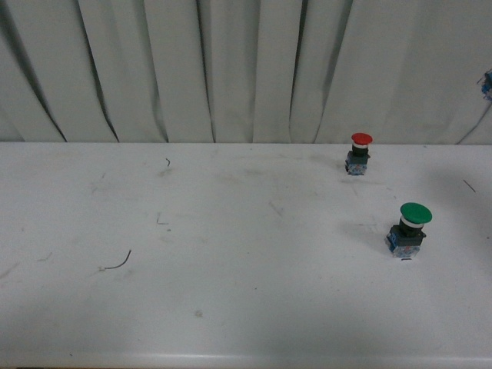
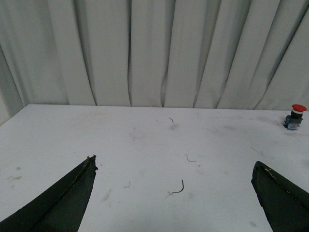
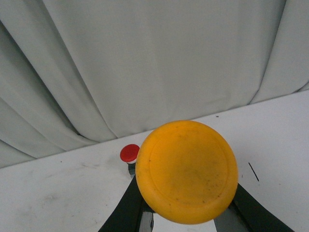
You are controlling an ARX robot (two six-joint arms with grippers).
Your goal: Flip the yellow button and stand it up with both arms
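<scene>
Closest to your right wrist camera is the one yellow button, its smooth round orange-yellow cap facing the lens and clamped between the black fingers of the right gripper. Your left gripper hangs over the white table, its two fingers spread wide around nothing. Two more buttons stand upright on the table, well apart: one small red-capped button by the pale curtain and one larger green-capped button.

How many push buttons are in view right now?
3. The red button stands far right by the curtain; the green button stands nearer, also right; the yellow button sits in the right gripper.
</scene>
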